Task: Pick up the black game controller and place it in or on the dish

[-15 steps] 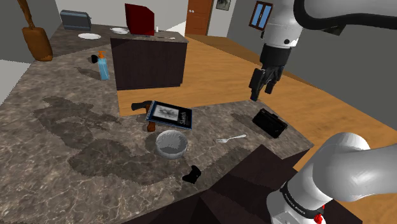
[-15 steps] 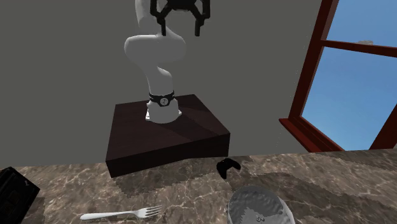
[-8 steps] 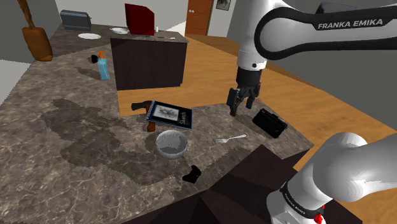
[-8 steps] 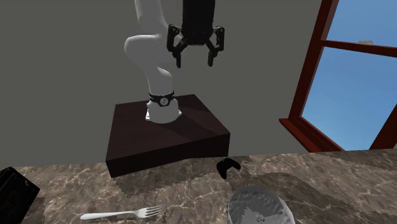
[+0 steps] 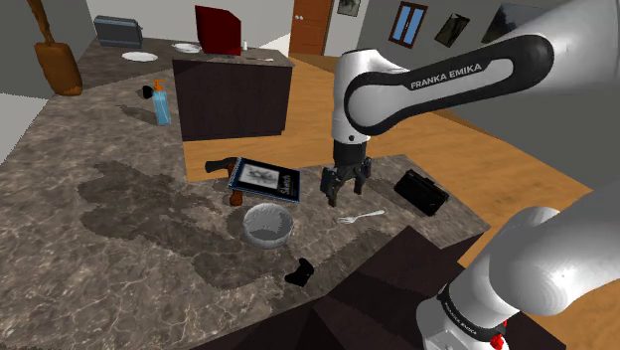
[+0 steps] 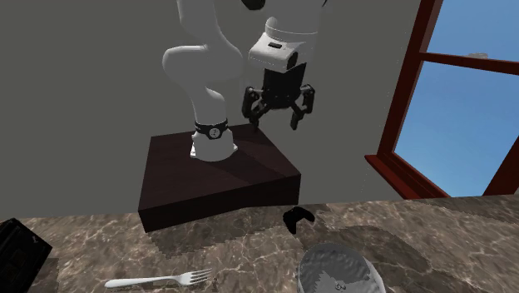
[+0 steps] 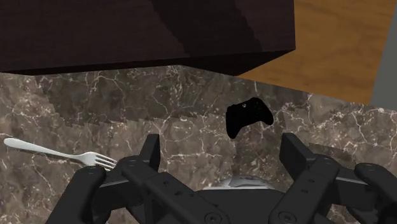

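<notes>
Since half a second earlier, my arm had swung down and toward the shoulder view's left. That brought the all-black pincer (image 5: 343, 193) lower, but still well above the dark marbled counter (image 5: 119, 229), its fingers spread wide and empty. The small black game controller (image 7: 248, 117) lay ahead of it on the counter, near the round grey dish (image 5: 267, 225). I judged I should centre over the controller, square the fingers across its narrow middle, then descend straight.
</notes>
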Motion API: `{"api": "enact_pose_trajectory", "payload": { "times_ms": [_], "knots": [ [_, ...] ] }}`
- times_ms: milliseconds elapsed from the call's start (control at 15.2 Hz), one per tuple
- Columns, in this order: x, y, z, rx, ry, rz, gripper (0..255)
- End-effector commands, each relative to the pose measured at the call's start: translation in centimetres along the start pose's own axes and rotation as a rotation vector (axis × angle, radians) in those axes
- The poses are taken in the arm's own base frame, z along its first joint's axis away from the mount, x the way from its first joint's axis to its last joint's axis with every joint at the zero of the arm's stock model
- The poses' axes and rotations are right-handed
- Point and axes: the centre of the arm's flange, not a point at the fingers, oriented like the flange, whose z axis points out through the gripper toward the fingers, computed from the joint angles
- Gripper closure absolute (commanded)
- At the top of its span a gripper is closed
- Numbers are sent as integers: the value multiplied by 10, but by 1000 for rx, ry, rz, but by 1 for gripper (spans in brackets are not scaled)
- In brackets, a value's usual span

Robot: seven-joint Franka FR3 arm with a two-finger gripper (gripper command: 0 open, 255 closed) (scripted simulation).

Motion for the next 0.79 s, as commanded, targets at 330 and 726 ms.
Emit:
{"api": "enact_pose_trajectory", "payload": {
  "times_ms": [330,726],
  "knots": [
    [55,-31,75,8,-61,28,0],
    [98,-58,141,14,-114,52,0]
  ]
}}
